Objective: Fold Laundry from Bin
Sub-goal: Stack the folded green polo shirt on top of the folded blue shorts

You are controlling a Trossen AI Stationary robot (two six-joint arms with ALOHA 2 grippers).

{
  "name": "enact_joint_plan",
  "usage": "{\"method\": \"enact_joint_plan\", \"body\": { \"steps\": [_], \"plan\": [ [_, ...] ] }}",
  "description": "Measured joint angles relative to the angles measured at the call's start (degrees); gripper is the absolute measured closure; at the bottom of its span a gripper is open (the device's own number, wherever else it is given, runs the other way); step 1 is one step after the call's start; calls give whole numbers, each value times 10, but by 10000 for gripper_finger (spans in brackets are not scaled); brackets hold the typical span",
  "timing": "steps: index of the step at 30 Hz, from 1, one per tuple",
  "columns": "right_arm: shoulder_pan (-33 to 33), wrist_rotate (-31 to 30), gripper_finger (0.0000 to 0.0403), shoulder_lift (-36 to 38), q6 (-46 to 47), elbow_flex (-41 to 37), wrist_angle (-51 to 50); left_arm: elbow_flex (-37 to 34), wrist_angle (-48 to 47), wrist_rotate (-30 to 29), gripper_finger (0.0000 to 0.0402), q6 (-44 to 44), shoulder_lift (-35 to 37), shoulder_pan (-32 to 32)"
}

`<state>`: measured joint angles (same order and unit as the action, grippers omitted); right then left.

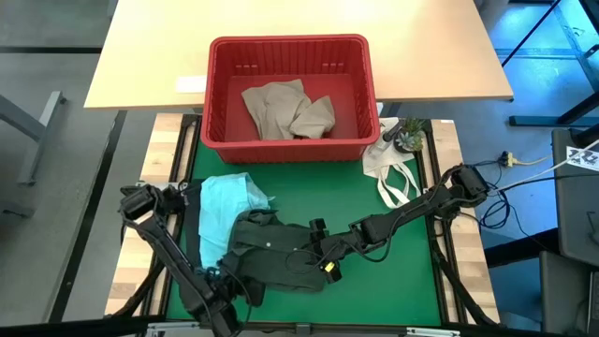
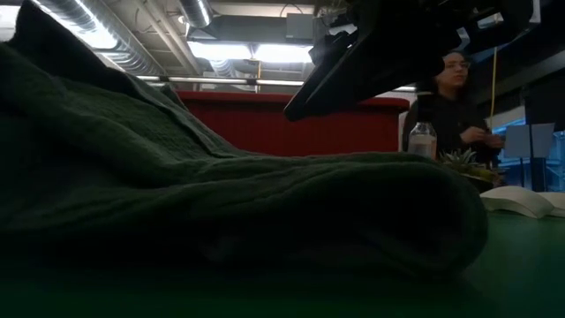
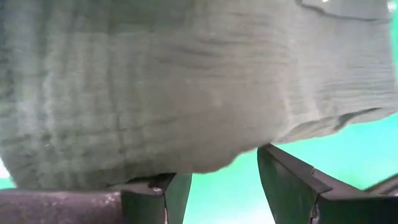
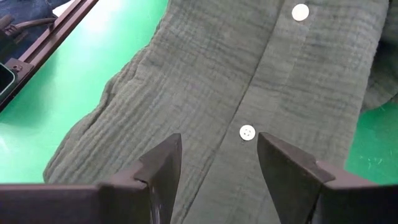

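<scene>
The dark olive green garment (image 1: 271, 251) lies rumpled on the green mat (image 1: 393, 271), its buttoned front up (image 4: 247, 132). A light teal garment (image 1: 223, 208) lies beside it toward the table's left, partly under it. A beige-tan garment (image 1: 285, 110) lies in the red bin (image 1: 290, 49) at the far edge. My right gripper (image 4: 217, 146) hovers open over the olive garment's button strip, pointing toward the table's left. My left gripper (image 3: 221, 165) stands open at the garment's near-left edge (image 1: 239, 281). My left gripper has the olive garment's edge (image 3: 205, 163) right at its fingertips, and the cloth covers the tip of one finger (image 3: 155, 190). I cannot tell whether it touches. Green mat shows in the gap between the fingers.
A white cloth bag (image 1: 391, 168) with loop handles and a small potted plant (image 1: 407, 136) sit at the far right. A bottle (image 2: 422, 140) and a person (image 2: 452, 97) show beyond the table. Bare mat lies to the right.
</scene>
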<state>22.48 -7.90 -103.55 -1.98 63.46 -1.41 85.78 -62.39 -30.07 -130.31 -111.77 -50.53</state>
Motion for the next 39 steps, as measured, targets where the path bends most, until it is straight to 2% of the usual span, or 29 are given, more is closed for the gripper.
{"method": "enact_joint_plan", "body": {
  "steps": [9, 15, 20, 27, 31, 36, 39],
  "plan": [
    [0, 0, 194, 0, 0, 0, 0, 0, 4, -62, 229, 3, 0, 5],
    [0, 0, 194, 0, 0, 0, 0, 0, 4, -68, 229, 3, 0, 6],
    [0, 0, 194, 0, 0, 0, 0, 0, 6, -96, 229, 3, 0, 10],
    [0, 0, 194, 0, 0, 0, 0, 0, 6, -90, 229, 30, 0, 38],
    [0, 0, 194, 0, 0, 0, 0, 0, 6, -72, 229, 73, 0, 55],
    [0, 0, 194, 0, 0, 0, 0, 0, 6, -24, 229, 75, 0, 78],
    [0, 0, 194, 0, 0, 0, 0, 0, 6, -19, 229, 75, 0, 87]
  ]
}}
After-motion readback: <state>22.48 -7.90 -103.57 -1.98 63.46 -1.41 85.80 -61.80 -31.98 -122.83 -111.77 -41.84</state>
